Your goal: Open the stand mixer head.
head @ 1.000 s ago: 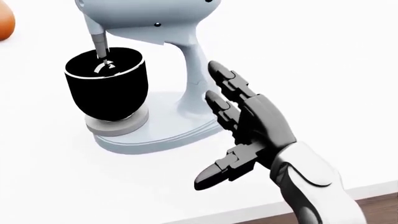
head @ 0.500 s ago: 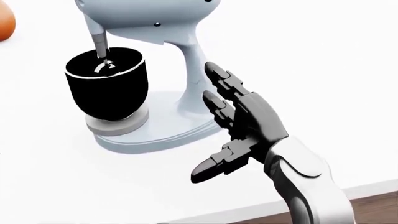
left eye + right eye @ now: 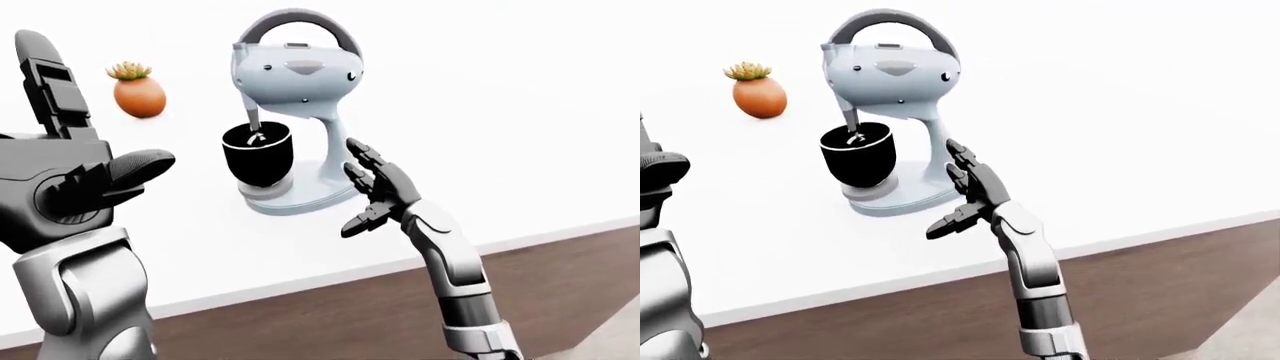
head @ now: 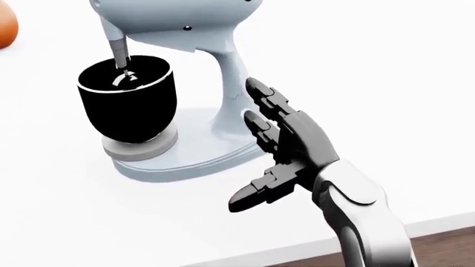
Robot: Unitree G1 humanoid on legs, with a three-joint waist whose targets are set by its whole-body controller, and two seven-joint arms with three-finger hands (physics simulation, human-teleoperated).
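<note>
Right hand edged slightly closer to stand mixer column, fingers spread wide, empty; left hand open, raised.

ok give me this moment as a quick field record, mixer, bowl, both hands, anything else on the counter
mixer: stand mixer on the white counter, head down, beater in the bowl
bowl: black bowl seated on the mixer base
right hand: right hand open, fingers spread, beside the mixer column; contact cannot be told
left hand: left hand raised at the left-eye view's left edge, open, holding nothing
other: orange potted plant left of the mixer
task state: head not yet opened
</note>
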